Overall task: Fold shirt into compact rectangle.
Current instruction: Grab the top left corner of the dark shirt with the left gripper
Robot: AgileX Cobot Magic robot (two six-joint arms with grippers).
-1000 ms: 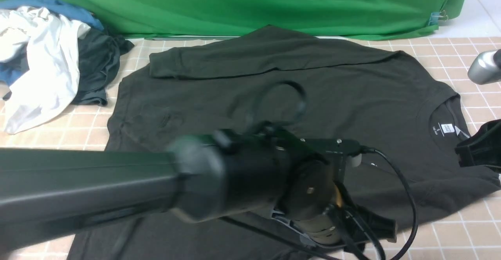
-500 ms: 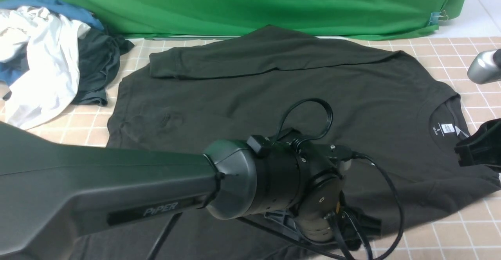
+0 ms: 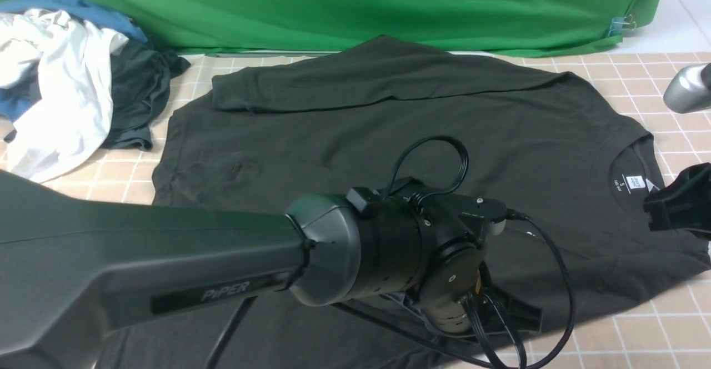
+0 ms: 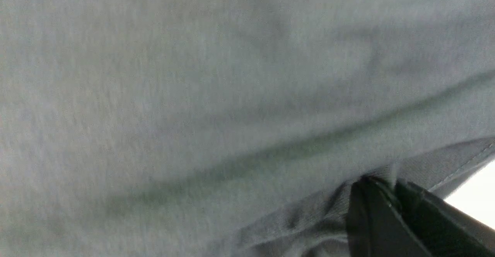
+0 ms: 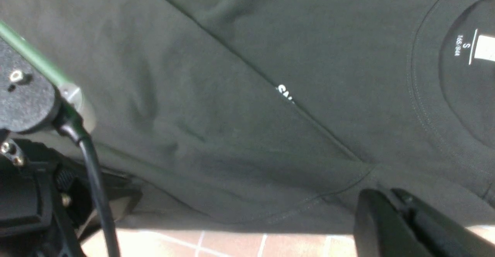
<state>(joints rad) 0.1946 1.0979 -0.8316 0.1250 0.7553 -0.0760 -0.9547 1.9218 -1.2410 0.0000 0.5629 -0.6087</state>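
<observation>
Now the left arm [image 3: 166, 269] stretches in from the left across the near half of the shirt [image 3: 355, 135], its wrist bent so that the left hand [image 4: 381, 181] points down at the garment's near edge. From its own wrist camera, the 2 fingers are pressed together with a gathered ridge of cloth caught between them, close to a stitched hem. The right hand [image 5: 381, 195] sits at the right side, just beside the collar [image 3: 627, 174] — fingers together, tips over the shoulder seam; whether they grip any cloth I cannot tell.

The shirt is black and lies spread flat on the tiled worktop [image 3: 639, 324], collar to the right, bottom hem to the left. Its far sleeve [image 3: 361, 85] is folded across the body along the far edge. A white neck label [image 3: 635, 181] shows inside the collar, and a few white letters [image 5: 285, 91] peek from a fold line on the chest — the rest of the print is hidden.
</observation>
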